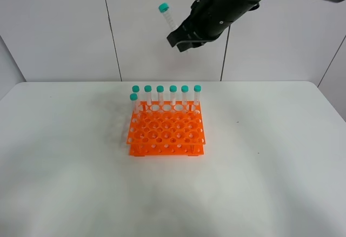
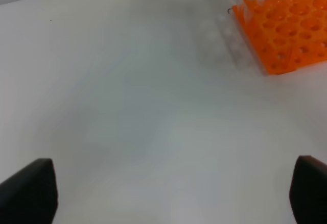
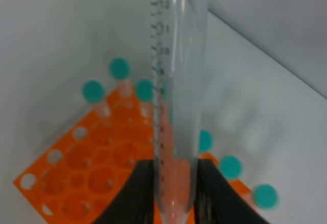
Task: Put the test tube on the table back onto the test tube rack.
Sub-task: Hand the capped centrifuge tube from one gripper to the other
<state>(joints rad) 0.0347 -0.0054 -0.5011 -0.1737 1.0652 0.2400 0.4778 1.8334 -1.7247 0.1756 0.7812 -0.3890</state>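
My right gripper [image 1: 179, 38] is high above the table, shut on a clear test tube [image 1: 167, 17] with a teal cap that points up and to the left. In the right wrist view the tube [image 3: 176, 81] stands between the fingers [image 3: 138, 193], its tapered tip down, printed scale visible. The orange rack [image 1: 166, 133] sits mid-table, well below the gripper, with several teal-capped tubes [image 1: 173, 94] along its far row; it also shows in the right wrist view [image 3: 92, 168]. My left gripper [image 2: 173, 193] is open and empty high over the white table [image 1: 65, 167], left of the rack [image 2: 286, 25].
White wall panels stand behind the table. The table's rounded far corners and right edge show in the exterior view.
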